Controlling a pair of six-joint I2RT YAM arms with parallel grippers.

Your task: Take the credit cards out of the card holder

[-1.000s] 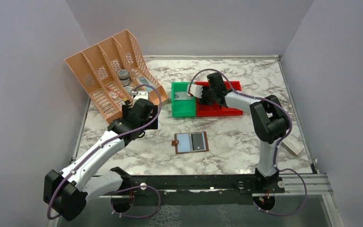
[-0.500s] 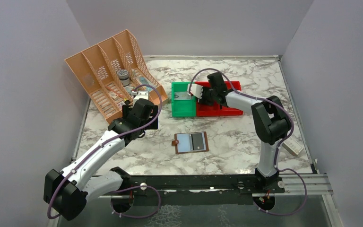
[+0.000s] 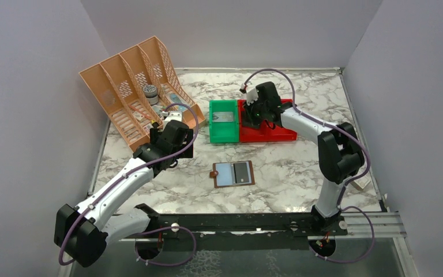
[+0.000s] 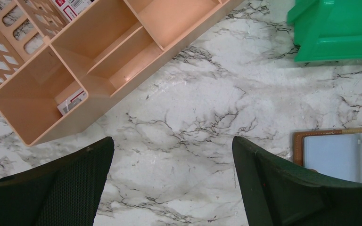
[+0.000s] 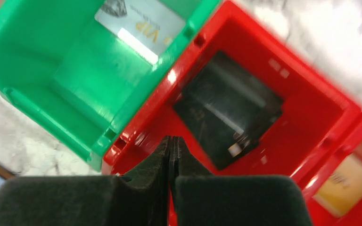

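Note:
The brown card holder (image 3: 233, 173) lies open on the marble, an empty pale sleeve in its left half and a dark credit card in its right. Its left edge (image 4: 298, 142) shows in the left wrist view. My left gripper (image 3: 176, 149) (image 4: 172, 146) hovers open over bare table just left of the holder. My right gripper (image 3: 256, 115) (image 5: 170, 141) is shut on nothing above the red bin (image 5: 311, 89). A pale card (image 5: 139, 26) lies in the green bin (image 5: 75, 70), and a black card (image 5: 226, 108) lies in the red bin.
An orange slotted desk organiser (image 3: 132, 86) (image 4: 99, 61) with small items stands at the back left. The green bin (image 3: 224, 130) and red bin (image 3: 271, 134) sit side by side at the back centre. A small white box (image 3: 359, 180) lies at the right edge behind my right arm.
My right gripper swung from the green bin's right edge to above the red bin and lifted a little. The left arm and the card holder have not moved.

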